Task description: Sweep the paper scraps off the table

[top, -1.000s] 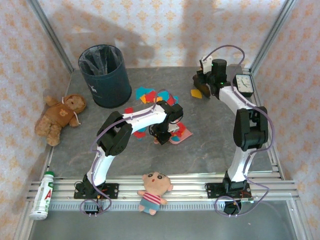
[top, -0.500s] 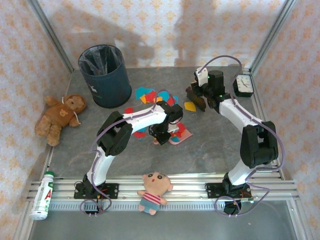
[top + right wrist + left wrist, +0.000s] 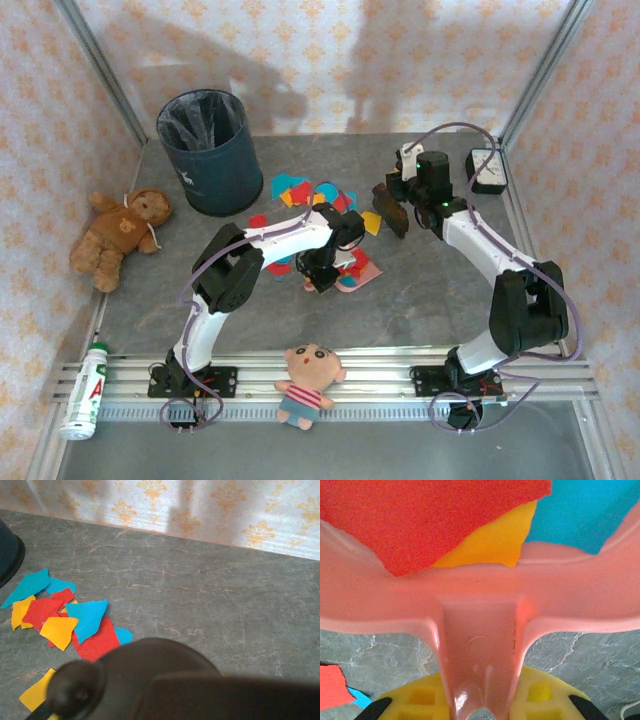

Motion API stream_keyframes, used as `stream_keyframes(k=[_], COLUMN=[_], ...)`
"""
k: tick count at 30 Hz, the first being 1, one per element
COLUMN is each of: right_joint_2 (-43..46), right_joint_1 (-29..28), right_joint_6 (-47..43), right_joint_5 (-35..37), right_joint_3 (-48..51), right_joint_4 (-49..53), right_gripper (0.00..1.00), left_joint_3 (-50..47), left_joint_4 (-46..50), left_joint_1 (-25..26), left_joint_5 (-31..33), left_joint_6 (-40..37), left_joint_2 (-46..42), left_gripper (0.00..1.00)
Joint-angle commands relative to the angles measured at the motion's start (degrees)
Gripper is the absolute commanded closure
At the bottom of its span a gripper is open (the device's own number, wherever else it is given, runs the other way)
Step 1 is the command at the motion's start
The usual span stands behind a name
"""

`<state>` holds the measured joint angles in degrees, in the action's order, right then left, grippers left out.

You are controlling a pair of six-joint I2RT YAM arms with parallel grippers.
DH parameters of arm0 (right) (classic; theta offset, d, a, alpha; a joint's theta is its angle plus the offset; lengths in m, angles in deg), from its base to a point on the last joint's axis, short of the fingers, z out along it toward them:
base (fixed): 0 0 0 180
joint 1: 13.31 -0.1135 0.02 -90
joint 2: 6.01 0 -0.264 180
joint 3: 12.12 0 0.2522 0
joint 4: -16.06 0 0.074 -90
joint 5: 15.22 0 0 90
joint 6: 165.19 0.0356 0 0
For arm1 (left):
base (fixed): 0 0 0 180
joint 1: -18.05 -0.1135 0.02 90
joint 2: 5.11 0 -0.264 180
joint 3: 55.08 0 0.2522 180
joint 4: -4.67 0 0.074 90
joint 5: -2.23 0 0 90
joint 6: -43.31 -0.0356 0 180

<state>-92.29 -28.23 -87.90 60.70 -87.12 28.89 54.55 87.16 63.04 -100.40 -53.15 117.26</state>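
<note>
Beyond the left jaws, paper scraps overlie the dustpan.

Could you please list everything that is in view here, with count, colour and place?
scraps: many, red, blue, orange and yellow, mid-table near the bin
dustpan: one, pink, on the table among the scraps
brush: one, dark, right of the scraps
bin: one, dark blue, far left
teddy: one, brown, left edge
bottle: one, white, front rail, left
doll: one, striped top, front rail, middle
clock: one, black with white face, far right
table: one, grey
left gripper: one, yellow fingers, shut on the dustpan handle
right gripper: one, black, shut on the brush
</note>
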Motion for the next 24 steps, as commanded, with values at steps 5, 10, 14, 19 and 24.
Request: stream_keyframes(k=[5,10,14,19,24], right_joint_2=[2.0,1.5,2.1,4.1,6.0], right_joint_1=[-0.6,-1.2,-1.5,-2.2,-2.5], right_joint_6=[1.5,-1.3,-3.2,-5.0,-4.7], right_joint_5=[1.9,-2.3,-5.1,-8.4,-11.2], right_joint_3=[1.4,0.9,1.2,2.1,2.7], right_joint_4=[1.1,4.5,7.3,10.5,13.2], right_gripper=[1.00,1.00,1.00,1.00,1.00], left_joint_3=[1.6,2.5,3.0,3.9,4.5], left_joint_4=[3.0,3.4,3.3,3.5,3.6], left_joint_1=[-0.4,-1.4,-2.0,-2.1,-2.2], left_joint_5=[-0.7,-0.9,-0.9,-1.2,-2.0], left_joint_6=[1.0,1.8,2.5,2.3,1.7], left_joint_2=[-0.1,0.7,1.3,2.3,2.8], left_gripper=[1.00,1.00,1.00,1.00,1.00])
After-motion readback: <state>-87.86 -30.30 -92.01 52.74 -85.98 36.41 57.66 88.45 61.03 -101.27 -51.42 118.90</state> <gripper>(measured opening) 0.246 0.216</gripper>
